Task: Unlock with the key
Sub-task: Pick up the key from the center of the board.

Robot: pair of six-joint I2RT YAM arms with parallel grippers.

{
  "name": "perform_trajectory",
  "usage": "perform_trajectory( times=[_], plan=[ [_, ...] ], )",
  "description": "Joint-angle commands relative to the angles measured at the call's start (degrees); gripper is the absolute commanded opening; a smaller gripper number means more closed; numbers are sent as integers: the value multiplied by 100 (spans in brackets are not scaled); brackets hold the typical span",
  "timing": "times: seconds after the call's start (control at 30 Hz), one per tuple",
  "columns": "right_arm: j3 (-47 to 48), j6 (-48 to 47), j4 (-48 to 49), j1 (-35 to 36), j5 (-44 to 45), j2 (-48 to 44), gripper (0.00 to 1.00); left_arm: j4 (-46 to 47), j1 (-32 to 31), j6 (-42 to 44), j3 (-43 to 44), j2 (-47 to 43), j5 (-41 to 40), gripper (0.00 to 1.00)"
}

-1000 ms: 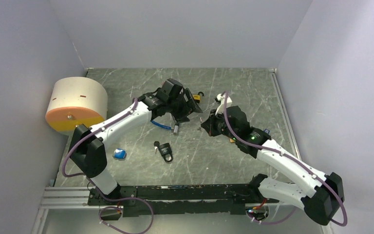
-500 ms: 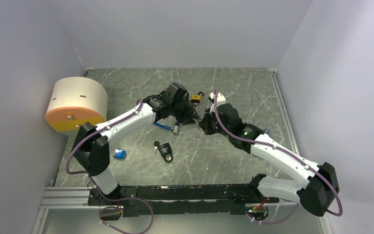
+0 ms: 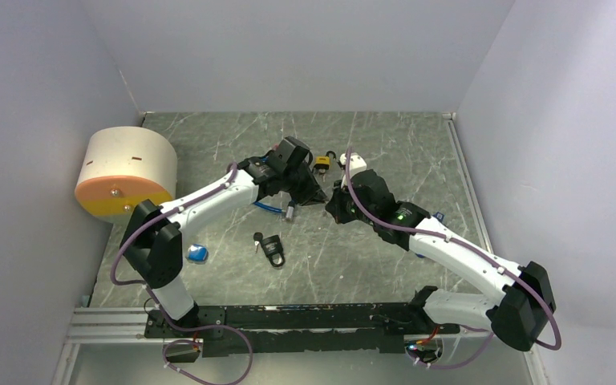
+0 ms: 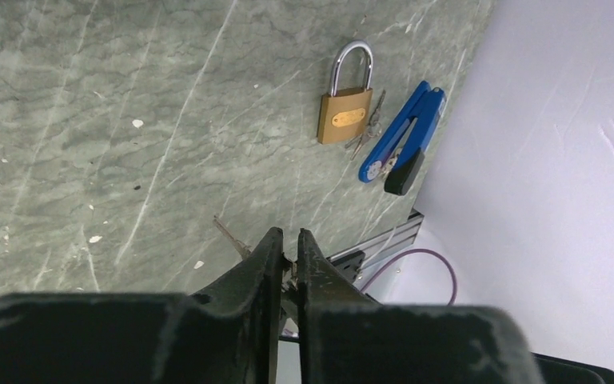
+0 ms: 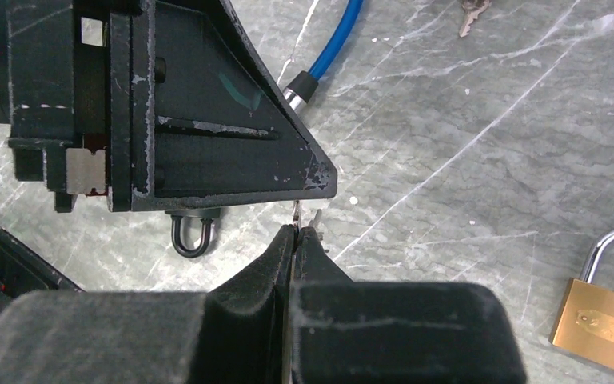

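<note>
Nearest the arm bases, a black padlock [image 3: 273, 248] lies flat on the tabletop [image 3: 385, 144] with a small key [image 3: 257, 238] just beside it. A small blue object [image 3: 197, 253] sits off to its left. Neither lock nor key is being handled.

Mid-tabletop, the two arms meet tip to tip. The right end effector [image 5: 295, 230] is pinched fully together on a thin sliver of metal standing up from its fingertips, which I read as the key [image 5: 297, 210]. It is held upright and clear of the surface, likely so the other arm can reach its free end. The left end effector [image 4: 289, 237] comes at it from the side, fingers set to a narrow slit with metal caught in the slit. That reads as a grip on the same key, though how firm I cannot tell. A thin metal blade [image 4: 229, 234] pokes out past its finger, probably the key's shank. Judgement: a handover or re-grip, to set the key at a better angle for a keyhole. No lock is in either grasp.

A blue cable [image 5: 337, 40] lies on the tabletop just beyond the meeting point.

By the right wall, a brass padlock [image 4: 344, 118] lies flat, shackle closed — a bunch of keys [image 4: 372, 120] touches its side, a blue-handled tool [image 4: 400, 144] just beside. Farthest back sits a yellow-bodied padlock [image 3: 322, 161]. Which lock this key fits is not clear.
</note>
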Motion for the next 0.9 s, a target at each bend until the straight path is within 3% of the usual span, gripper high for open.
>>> perform_trajectory(
  times=[0.0,0.2,0.37,0.47,0.57,0.7,0.87],
  plan=[
    [273,-73,191,20,-19,-35,0,-143,-28,177,273,68,-174,6],
    [211,197,276,-16,-358,-239,2,111,-22,780,304,-52,-208,3],
    [125,571,485,-304,-977,-720,38,986,-28,1512,-82,-410,22,2],
    [42,877,654,-759,-1806,-1142,56,2260,-11,2385,-631,-863,684,3],
    [-137,1281,985,-1252,-2497,-1576,68,3134,14,2763,-980,-1214,1113,3],
    [-197,1628,1323,-1489,-2887,-1975,75,3263,31,3137,-824,-1357,1776,3],
    [-409,1865,1837,-1549,-3050,-2328,76,4088,28,3099,-756,-1474,2926,2]
  ],
)
